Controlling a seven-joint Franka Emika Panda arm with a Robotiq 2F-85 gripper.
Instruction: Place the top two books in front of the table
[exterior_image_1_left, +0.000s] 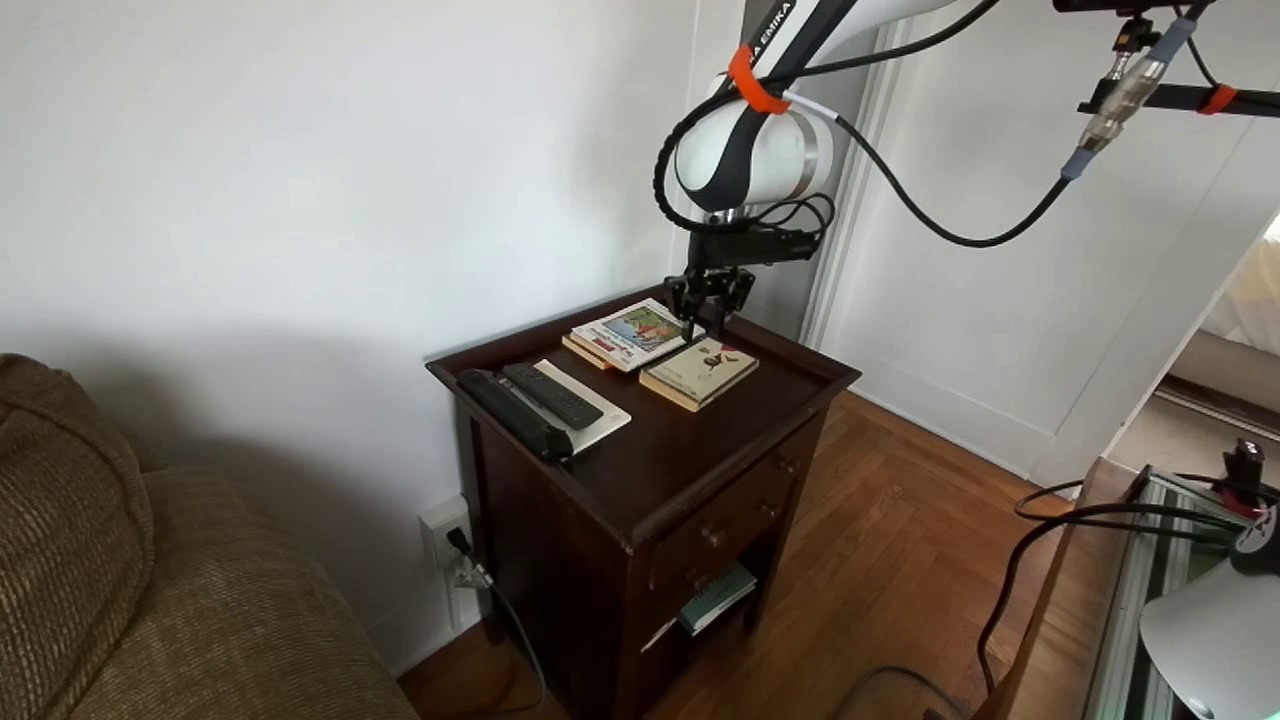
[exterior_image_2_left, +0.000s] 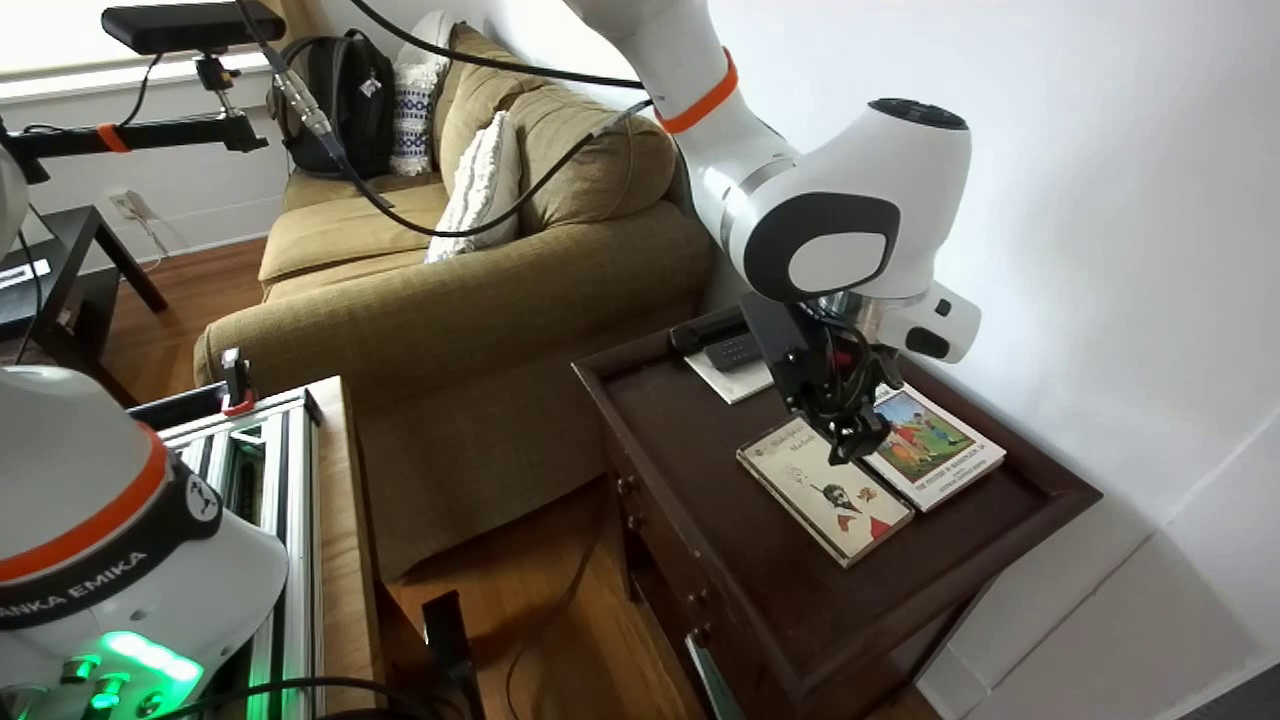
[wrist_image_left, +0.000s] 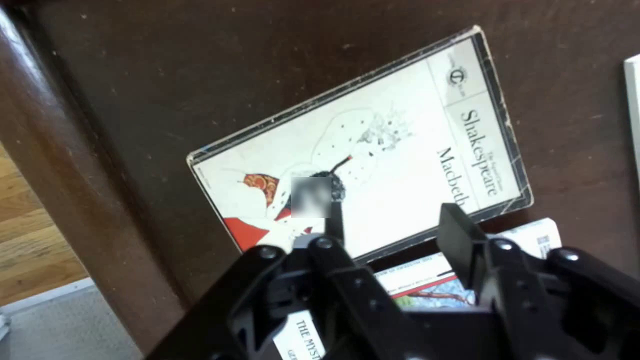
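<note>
The dark brown table (exterior_image_1_left: 690, 460) carries the books on its rimmed top. Of the top two books, a cream Macbeth (wrist_image_left: 400, 150) lies flat towards the table's drawer side, its whole cover showing in an exterior view (exterior_image_2_left: 815, 480). Beside it, a narrow gap away, a white book with a colourful picture (exterior_image_1_left: 630, 330) rests on an orange-edged book (exterior_image_1_left: 588, 352). My gripper (wrist_image_left: 393, 220) points down over the line between these two, in both exterior views. Its fingers (wrist_image_left: 455, 225) stand apart with nothing between them. Whether the fingertips touch a cover I cannot tell.
Near the sofa-side rim lie a dark remote (exterior_image_1_left: 560, 392) on a white booklet (exterior_image_1_left: 605, 425) and a long black object (exterior_image_1_left: 510, 410). A green book (exterior_image_1_left: 717, 598) juts from the lower shelf. Wall runs behind; the olive sofa (exterior_image_2_left: 450, 340) stands alongside, and wood floor (exterior_image_1_left: 880, 520) lies in front.
</note>
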